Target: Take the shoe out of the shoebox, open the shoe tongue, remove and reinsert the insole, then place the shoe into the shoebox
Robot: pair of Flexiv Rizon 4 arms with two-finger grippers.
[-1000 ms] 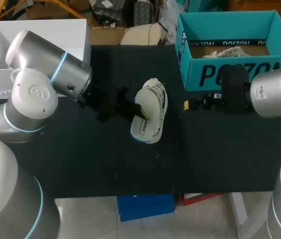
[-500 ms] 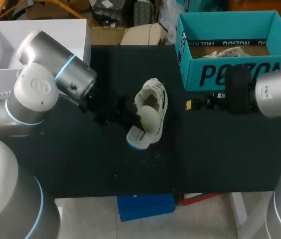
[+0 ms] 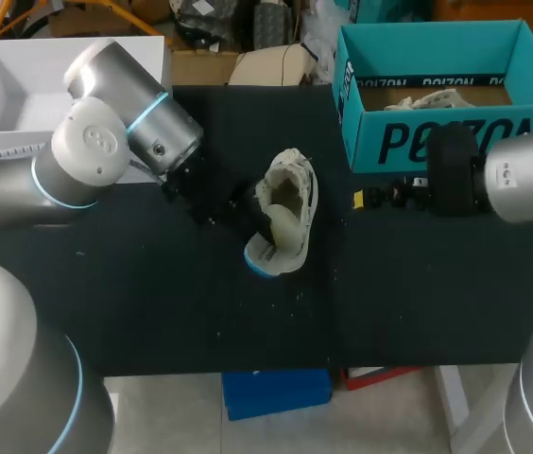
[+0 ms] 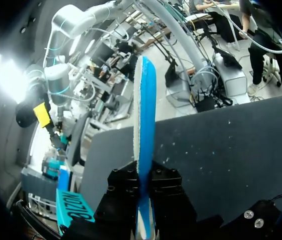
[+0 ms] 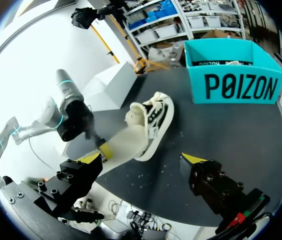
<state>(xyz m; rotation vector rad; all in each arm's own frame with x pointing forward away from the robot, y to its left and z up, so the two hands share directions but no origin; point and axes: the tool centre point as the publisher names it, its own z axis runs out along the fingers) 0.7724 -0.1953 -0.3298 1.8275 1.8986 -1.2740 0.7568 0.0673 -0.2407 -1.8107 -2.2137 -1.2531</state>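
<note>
Clamping the insole between its two fingers, the left claw is grasping it edge-on, so the blue underside and thin white edge are standing straight out ahead of the claw above the dark counter. From above, the cream top of the insole is tilting beside the claw, with one end reaching toward the opening of the shoe and the blue-rimmed end hanging lower, close to the counter. The white shoe is lying on the counter just past the left claw, between it and the right claw. The right claw is hovering released, its yellow tips spread wide with nothing between them, and it is pointing toward the shoe from the opposite side, a little apart from it. The teal shoebox is sitting open on the counter ahead of the right claw and off to its side, well apart from the left claw.
</note>
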